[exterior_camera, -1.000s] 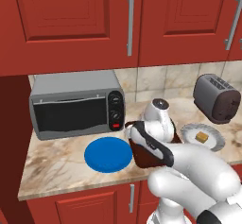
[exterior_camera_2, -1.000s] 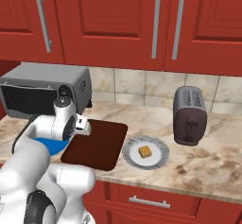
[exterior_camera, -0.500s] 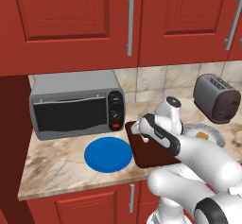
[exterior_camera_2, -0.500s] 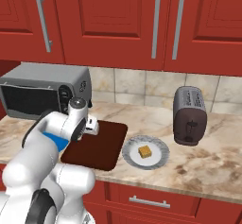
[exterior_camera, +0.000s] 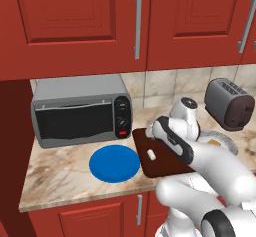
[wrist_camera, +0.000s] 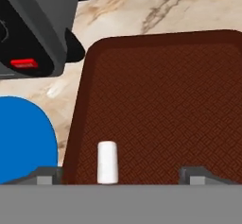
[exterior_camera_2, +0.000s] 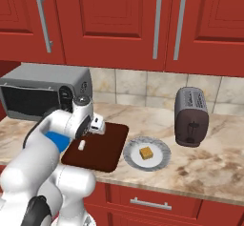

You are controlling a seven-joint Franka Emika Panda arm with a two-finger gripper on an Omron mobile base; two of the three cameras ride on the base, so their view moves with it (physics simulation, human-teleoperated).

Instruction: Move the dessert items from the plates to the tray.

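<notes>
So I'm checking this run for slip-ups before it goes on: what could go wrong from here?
The white cylinder lies on its side near the tray's edge beside the blue plate; a nudge from the open tool could roll it off. The tan cube sits on the grey plate, close to the toaster, so the arm might brush that when reaching.

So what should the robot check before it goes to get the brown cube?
1. Marshmallow lying on the tray, apart from the gripper: ok.
2. Gripper holding nothing, fingertips spread wide: ok.
3. Blue plate has nothing left on it: ok.
4. Brown cube sitting on the grey plate, waiting to be picked: ok.
5. Room left on the tray for the cube: ok.
6. Toaster stands close behind the grey plate, so the arm may bump it: cannot tell.
</notes>
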